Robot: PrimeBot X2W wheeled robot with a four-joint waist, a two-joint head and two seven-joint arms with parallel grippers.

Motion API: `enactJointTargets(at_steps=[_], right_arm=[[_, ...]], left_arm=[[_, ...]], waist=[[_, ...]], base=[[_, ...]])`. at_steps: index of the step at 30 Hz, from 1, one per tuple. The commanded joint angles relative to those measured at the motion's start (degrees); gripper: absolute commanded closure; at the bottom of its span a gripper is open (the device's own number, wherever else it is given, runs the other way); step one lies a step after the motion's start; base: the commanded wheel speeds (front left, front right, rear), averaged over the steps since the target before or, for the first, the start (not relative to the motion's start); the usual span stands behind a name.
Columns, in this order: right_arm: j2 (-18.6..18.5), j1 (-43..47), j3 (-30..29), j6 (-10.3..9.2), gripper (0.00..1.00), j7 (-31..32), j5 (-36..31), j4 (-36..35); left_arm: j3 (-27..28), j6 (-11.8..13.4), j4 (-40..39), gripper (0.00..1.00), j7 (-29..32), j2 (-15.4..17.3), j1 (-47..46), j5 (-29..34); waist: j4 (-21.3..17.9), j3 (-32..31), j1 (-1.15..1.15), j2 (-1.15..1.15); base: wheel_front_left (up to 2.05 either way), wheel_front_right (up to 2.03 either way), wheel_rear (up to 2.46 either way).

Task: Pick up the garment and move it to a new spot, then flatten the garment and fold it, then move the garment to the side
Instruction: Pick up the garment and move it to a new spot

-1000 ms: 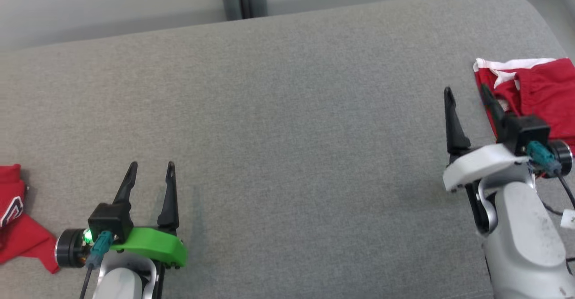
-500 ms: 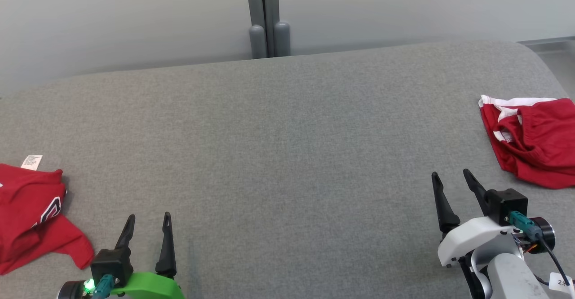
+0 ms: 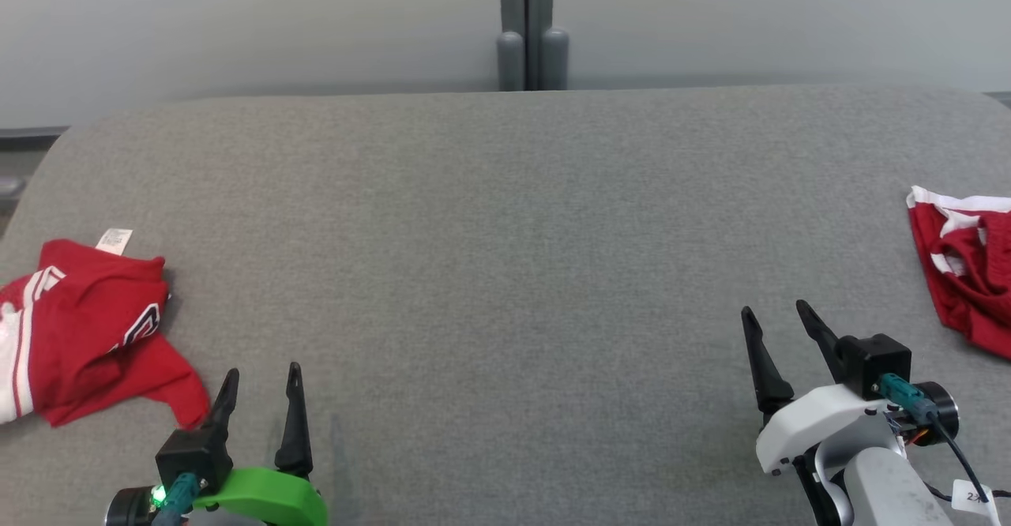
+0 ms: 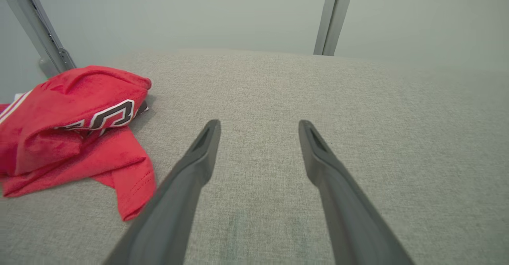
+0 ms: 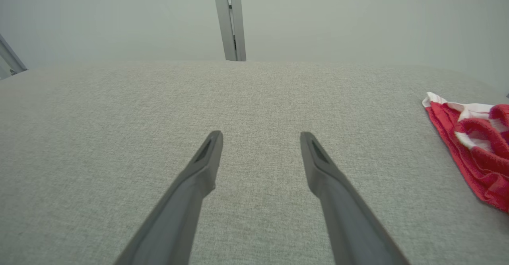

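A big grey soft table (image 3: 505,218) takes up most of the head view. Behind it is a plain pale wall (image 3: 237,20) with a grey post (image 3: 528,28) going up its middle.

The garment (image 3: 87,328) lies in a crumpled heap at the far left side of the table, close to the edge. It is red, with a white sleeve with thin red stripes showing at its left side. Part of a black letter with a white edge (image 4: 113,115) shows on a fold. It is not flat and not folded.

Another red garment (image 3: 967,281) with white bands lies bunched up at the far right side, well apart from the first one.

The left gripper (image 3: 262,372) is low on the left, with a green part (image 3: 264,498) behind its fingers. Its two dark fingers are spread apart and hold nothing. Its left finger is just beside the bottom corner of the garment; I cannot tell if they touch.

The right gripper (image 3: 774,309) is low on the right, near the other red garment but apart from it. Its fingers are spread apart too, with bare table between them.

A small white label (image 3: 115,240) sticks out at the top of the garment.
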Motion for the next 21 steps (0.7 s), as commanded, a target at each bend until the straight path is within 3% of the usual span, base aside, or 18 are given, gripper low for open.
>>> enactJointTargets(at_steps=[1,13,21], right_arm=[[-0.19,0.10,0.30,-0.08,0.00,-0.23,0.76,-0.22],[-0.23,-0.79,4.99,-0.08,0.00,-0.23,3.53,0.37],[-0.25,-1.00,6.04,-0.08,0.00,-0.23,3.60,1.11]], left_arm=[[0.27,0.38,0.37,0.00,-0.01,0.19,-0.83,-0.19],[5.34,1.51,2.88,0.00,-0.01,0.16,1.00,-1.95],[7.83,1.59,4.13,0.00,-0.01,0.15,2.37,-3.58]], waist=[[4.75,0.84,0.00,0.00],[19.77,1.52,0.00,0.00],[24.74,1.52,0.00,0.00]], base=[[0.00,0.00,0.00],[0.00,0.00,0.00],[0.00,0.00,0.00]])
